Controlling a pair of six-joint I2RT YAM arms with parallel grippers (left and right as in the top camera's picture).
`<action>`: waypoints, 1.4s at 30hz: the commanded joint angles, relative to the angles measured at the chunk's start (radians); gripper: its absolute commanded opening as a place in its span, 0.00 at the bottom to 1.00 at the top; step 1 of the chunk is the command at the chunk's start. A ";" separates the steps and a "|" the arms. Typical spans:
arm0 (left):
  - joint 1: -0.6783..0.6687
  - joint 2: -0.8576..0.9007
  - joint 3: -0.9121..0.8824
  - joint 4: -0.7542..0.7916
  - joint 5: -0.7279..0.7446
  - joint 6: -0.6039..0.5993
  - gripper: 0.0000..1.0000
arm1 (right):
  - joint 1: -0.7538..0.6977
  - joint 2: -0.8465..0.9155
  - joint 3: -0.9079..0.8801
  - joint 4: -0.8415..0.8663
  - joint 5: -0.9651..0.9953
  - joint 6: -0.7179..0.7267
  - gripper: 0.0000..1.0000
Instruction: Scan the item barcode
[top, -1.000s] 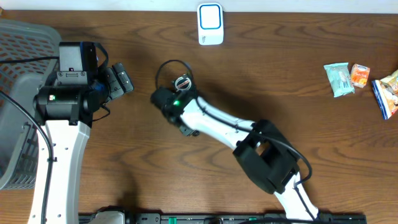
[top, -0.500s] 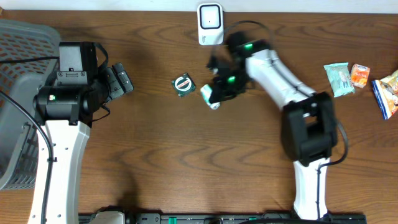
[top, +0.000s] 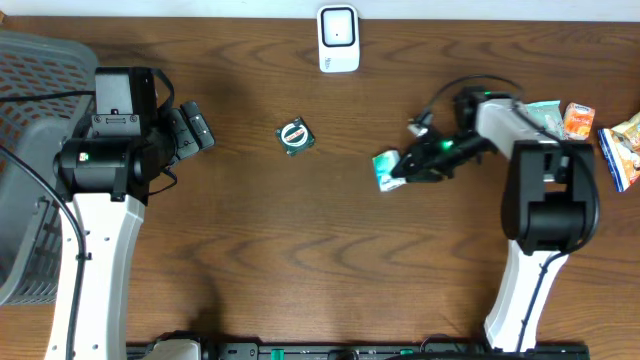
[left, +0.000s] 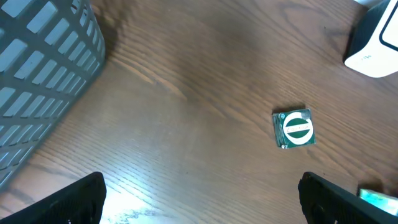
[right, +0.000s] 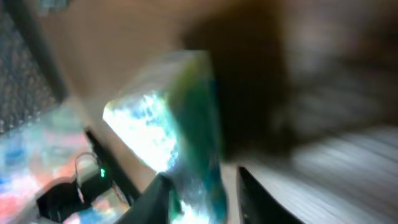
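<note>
Overhead: right arm bent leftward (packet at gripper)

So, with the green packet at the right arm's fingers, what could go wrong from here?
1. The green packet sits only at the tips of the right arm's fingers, and the wrist view is smeared with motion. It may slip onto the table.
2. It is well away from the white scanner, down and to the right, so the barcode may go unread.
</note>
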 joint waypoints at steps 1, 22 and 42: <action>0.005 0.001 0.000 0.000 -0.017 0.006 0.98 | -0.051 -0.005 0.068 -0.056 0.132 0.047 0.38; 0.005 0.001 0.000 0.000 -0.017 0.006 0.98 | 0.107 -0.005 0.161 -0.090 0.371 0.129 0.50; 0.005 0.001 0.000 0.000 -0.017 0.006 0.98 | 0.120 -0.021 0.111 -0.062 -0.286 -0.190 0.01</action>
